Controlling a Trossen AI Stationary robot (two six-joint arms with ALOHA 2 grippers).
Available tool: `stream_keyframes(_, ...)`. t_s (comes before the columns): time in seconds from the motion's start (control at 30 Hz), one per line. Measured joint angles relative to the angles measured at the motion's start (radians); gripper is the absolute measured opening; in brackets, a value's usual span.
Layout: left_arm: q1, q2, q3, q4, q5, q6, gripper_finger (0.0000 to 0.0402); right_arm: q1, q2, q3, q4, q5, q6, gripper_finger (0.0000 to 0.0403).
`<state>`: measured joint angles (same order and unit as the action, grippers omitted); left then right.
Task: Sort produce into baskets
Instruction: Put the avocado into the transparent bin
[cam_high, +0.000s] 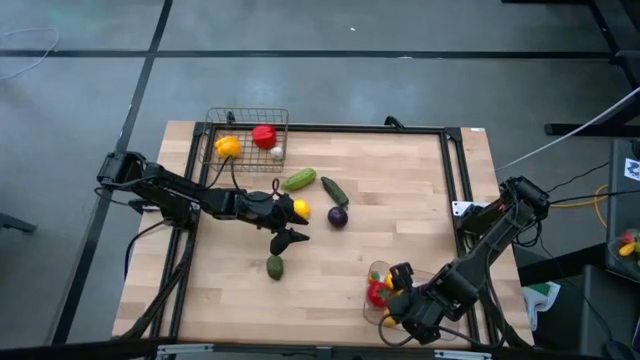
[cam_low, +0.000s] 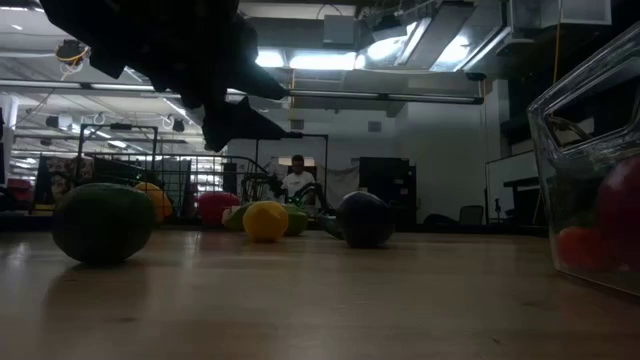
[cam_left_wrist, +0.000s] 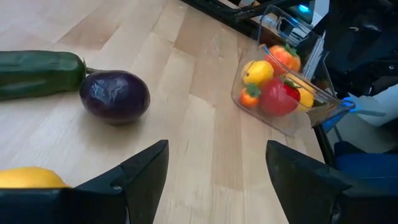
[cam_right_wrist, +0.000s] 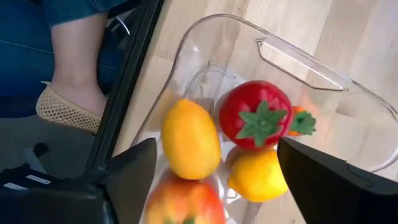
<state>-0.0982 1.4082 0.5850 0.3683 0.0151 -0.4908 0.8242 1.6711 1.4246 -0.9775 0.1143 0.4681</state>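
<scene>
My left gripper (cam_high: 296, 224) (cam_left_wrist: 216, 180) is open and empty, raised above the table's middle. A yellow lemon (cam_high: 301, 209) (cam_left_wrist: 25, 177) lies just outside one finger. A dark purple eggplant (cam_high: 338, 216) (cam_left_wrist: 115, 95), two green cucumbers (cam_high: 299, 179) (cam_high: 334, 191) and a round green fruit (cam_high: 275, 266) (cam_low: 103, 222) lie on the table. The wire-mesh basket (cam_high: 212, 122) holds a yellow pepper (cam_high: 228, 146), a red piece (cam_high: 264, 136) and a white piece (cam_high: 277, 152). My right gripper (cam_high: 398, 298) (cam_right_wrist: 217, 180) is open above the clear tray (cam_right_wrist: 298, 56), which holds red, yellow and orange produce.
A black frame (cam_high: 350, 128) runs around the wooden table. A person's foot (cam_right_wrist: 65, 106) shows beside the table's near edge close to the tray. Bare wood lies between the eggplant and the tray (cam_high: 372, 272).
</scene>
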Motion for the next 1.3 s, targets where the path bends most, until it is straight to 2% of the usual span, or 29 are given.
stream_keyframes(0.17,0.000,-0.001,0.000,0.000,0.010,0.000,0.0265,0.000,0.000,0.000,0.000,0.000,-0.001,0.0356)
stream_keyframes(0.3,-0.023,-0.023,0.000,-0.012,0.081,0.000,0.0265,0.000,0.000,0.000,0.000,0.000,-0.001,0.0360)
stream_keyframes(0.5,-0.100,-0.110,0.009,-0.210,0.101,-0.060,0.0265,0.000,0.000,0.000,0.001,-0.001,-0.001,0.0360)
stream_keyframes(0.67,-0.170,-0.174,0.090,-0.510,0.105,-0.240,0.0265,0.000,0.000,0.000,0.004,-0.001,-0.002,0.0360)
stream_keyframes(0.8,-0.218,-0.187,0.169,-0.685,0.106,-0.455,0.0265,0.000,0.000,0.000,0.004,-0.001,-0.002,0.0360)
stream_keyframes(1.0,-0.267,-0.183,0.206,-0.731,0.106,-0.812,0.0265,0.000,0.001,0.000,0.003,-0.001,-0.003,0.0360)
stream_keyframes(1.3,-0.310,-0.129,0.206,-0.859,0.103,-1.054,0.0265,0.000,0.001,0.000,0.000,-0.001,-0.003,0.0360)
